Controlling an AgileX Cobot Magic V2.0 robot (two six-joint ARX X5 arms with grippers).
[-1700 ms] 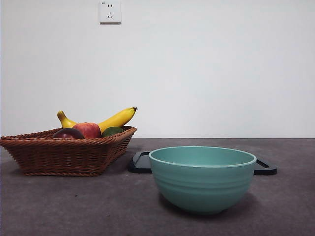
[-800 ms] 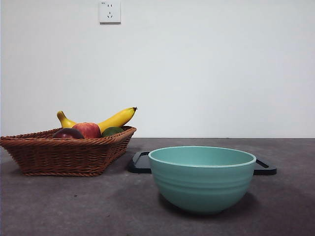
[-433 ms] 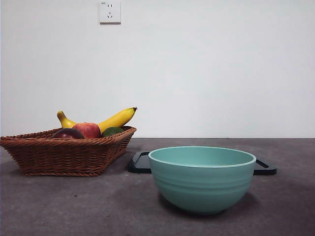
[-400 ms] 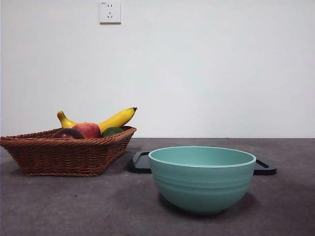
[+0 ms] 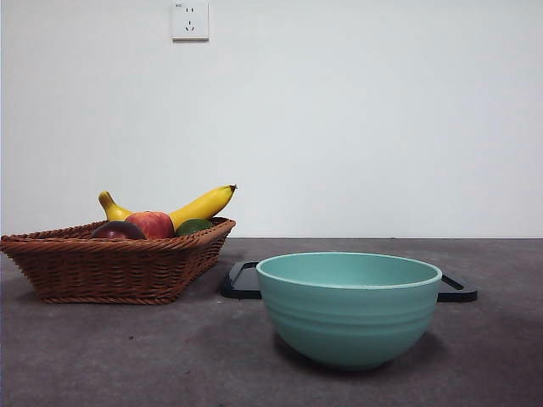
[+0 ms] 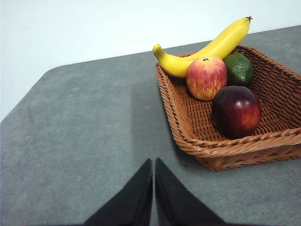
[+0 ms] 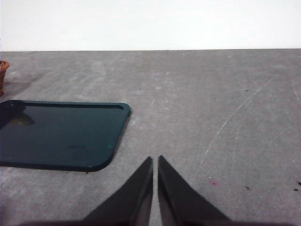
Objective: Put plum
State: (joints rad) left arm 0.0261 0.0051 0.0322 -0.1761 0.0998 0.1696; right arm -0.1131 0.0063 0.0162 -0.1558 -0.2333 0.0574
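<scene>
Left tool (image 6: pixel 154 165) empty; basket (image 5: pixel 110 267) rim half-hides plum (image 5: pixel 117 230).

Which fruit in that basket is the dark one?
The plum: glossy maroon-purple, darker than the red-and-yellow apple, green fruit and banana.

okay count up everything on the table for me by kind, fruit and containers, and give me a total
Banana: 1
Red-and-yellow apple: 1
Green fruit: 1
Plum: 1
Wicker basket: 1
Teal bowl: 1
Dark tray: 1
Total: 7, with all 4 fruits in the basket.
</scene>
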